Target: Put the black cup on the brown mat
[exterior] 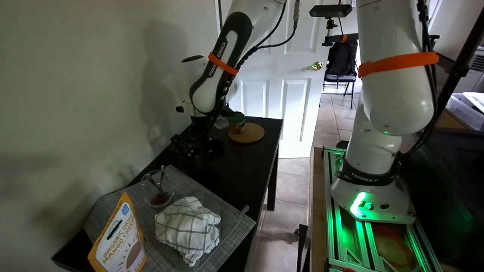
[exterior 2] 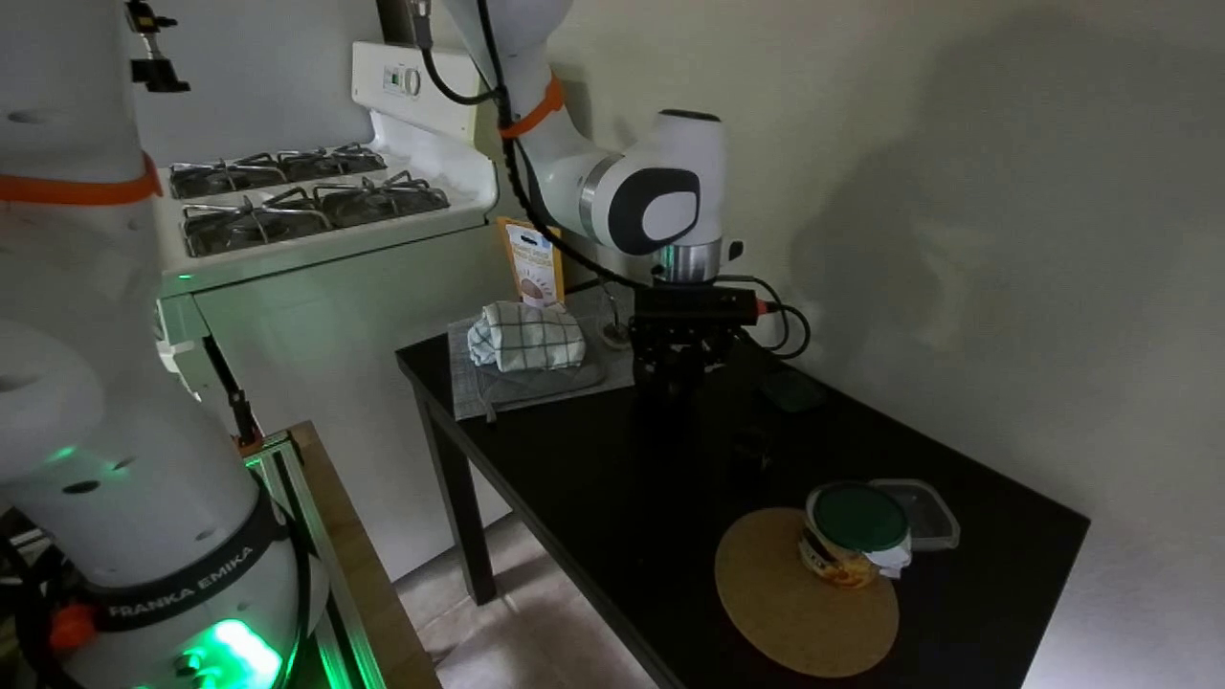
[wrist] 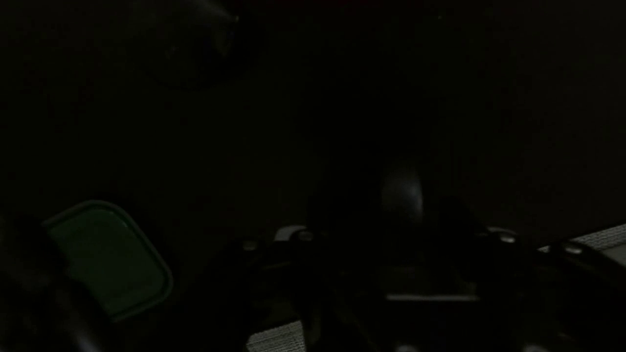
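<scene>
- Pincer (wrist: 397,235): the two fingers (wrist: 503,236) stand apart with dark gloss between them. I cannot tell whether I grip anything or merely straddle it; too dark.
- Convention: "ahead" is up the wrist view; left is my wall (exterior 2: 976,364) side.
- Black cup (wrist: 405,195): probable identification only. A glossy strip centred between my fingertips, just ahead of them, reads as its curved side. Contact unclear.
- Long axis: the gloss runs up and down the wrist view; upright is my guess. No rim or handle legible, so no pointing direction recorded. Only one arm (exterior: 223,53), hence no choice of reach.
- Dark vessel (exterior 2: 749,455): near me, ahead and left, outline faint. I cannot rule out that this is the cup meant; if so, the first move goes ahead-left.
- Green lid (wrist: 110,261): near, left of me, flat on the table (exterior 2: 593,469).
- Grey placemat (wrist: 278,338): just behind me.
- Brown mat (exterior 2: 785,617): ahead, well apart, seen in both exterior views. A tub (exterior 2: 837,557) stands on its left side; the right side is bare.
- Judgement: placing not yet done. Secure the cup, lift upright, travel ahead, keep right of the vessel, lower right of the tub.
</scene>
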Robot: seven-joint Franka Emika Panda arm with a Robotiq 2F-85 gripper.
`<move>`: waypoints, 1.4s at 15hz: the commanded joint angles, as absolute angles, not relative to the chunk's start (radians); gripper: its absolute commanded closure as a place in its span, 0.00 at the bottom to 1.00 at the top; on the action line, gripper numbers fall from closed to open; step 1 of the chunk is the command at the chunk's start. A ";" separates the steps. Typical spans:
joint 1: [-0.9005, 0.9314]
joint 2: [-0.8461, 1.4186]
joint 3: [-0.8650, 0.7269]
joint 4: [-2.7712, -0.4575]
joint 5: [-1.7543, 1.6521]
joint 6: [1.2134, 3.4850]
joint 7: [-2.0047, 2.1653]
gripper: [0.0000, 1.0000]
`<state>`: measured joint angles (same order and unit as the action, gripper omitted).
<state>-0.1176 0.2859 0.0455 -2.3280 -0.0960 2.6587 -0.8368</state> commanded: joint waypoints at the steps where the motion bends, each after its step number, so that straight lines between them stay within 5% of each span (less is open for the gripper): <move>1: -0.141 0.302 0.075 -2.322 -0.073 2.678 -0.926 0.71; 5: -0.141 0.291 0.077 -2.332 -0.076 2.695 -0.984 0.99; 21: -0.209 0.157 0.085 -2.455 0.237 2.652 -1.064 0.94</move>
<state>-0.2143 0.2317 0.1097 -2.4175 0.2125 2.7002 -1.1161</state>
